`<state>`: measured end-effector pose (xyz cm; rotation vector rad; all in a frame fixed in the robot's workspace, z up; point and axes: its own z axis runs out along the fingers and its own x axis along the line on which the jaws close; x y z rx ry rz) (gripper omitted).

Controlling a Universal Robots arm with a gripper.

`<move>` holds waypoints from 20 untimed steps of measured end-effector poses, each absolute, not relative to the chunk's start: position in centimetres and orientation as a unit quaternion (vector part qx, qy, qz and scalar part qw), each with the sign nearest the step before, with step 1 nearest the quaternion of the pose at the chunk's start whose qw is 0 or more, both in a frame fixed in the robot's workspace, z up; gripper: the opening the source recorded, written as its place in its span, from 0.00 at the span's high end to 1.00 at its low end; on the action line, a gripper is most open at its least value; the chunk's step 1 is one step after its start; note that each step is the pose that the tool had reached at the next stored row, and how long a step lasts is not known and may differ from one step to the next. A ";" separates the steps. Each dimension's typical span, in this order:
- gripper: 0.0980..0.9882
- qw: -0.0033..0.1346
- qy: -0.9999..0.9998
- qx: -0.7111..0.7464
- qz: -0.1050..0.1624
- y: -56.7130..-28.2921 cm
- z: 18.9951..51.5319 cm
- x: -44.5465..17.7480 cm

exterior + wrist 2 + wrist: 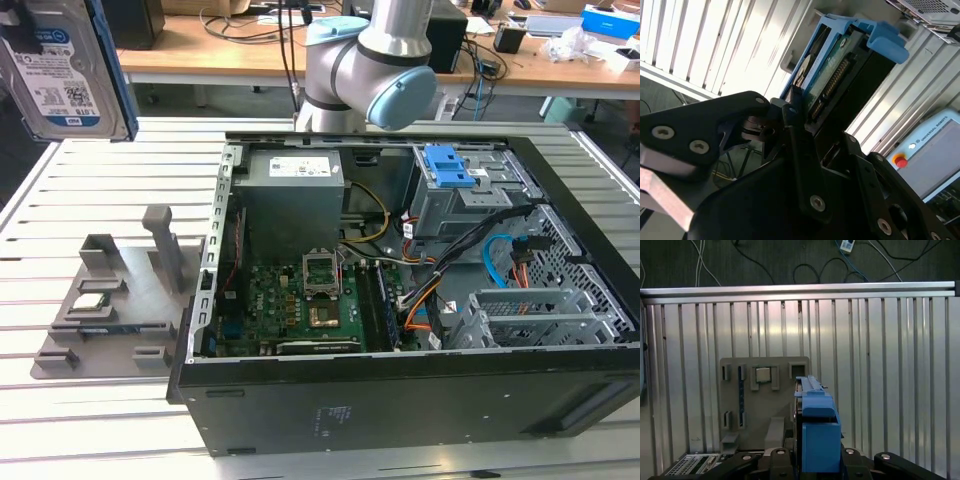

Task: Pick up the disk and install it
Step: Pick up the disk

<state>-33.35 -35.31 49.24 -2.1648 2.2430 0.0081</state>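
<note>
One half of the job looks done, the picking up; the disk (58,72) is off the table (100,190) and hangs in the air at the exterior view's upper left, label facing the camera, touching nothing below it; in the first wrist view the gripper (816,460) has its jaws closed in on the disk (817,432), one to each side of the blue rail, and the second wrist view shows the same clamp (801,114) on the end of the drive (832,67), connector edge bare, so I judge the hold firm; under it in the first wrist view lies the grey fixture (735,390) with the small processor chip (763,375) resting in its pocket, untouched; the installing is all left to do; the open computer case (400,410) sits well apart from the drive, towards the exterior view's right, and the drive cage with the blue latch (452,168) and the silver cage (530,318) near the case's front corner both appear to hold no drive; which of them is meant for it I cannot tell.
</note>
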 end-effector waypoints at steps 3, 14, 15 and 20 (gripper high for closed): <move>0.70 0.012 0.719 -0.694 0.003 -35.3 49.9 -33.3; 0.70 0.012 0.719 -0.694 0.003 -35.2 52.4 -33.3; 0.70 0.012 0.719 -0.694 0.003 -35.2 52.4 -33.3; 0.70 0.012 0.719 -0.694 0.003 -35.2 52.4 -33.3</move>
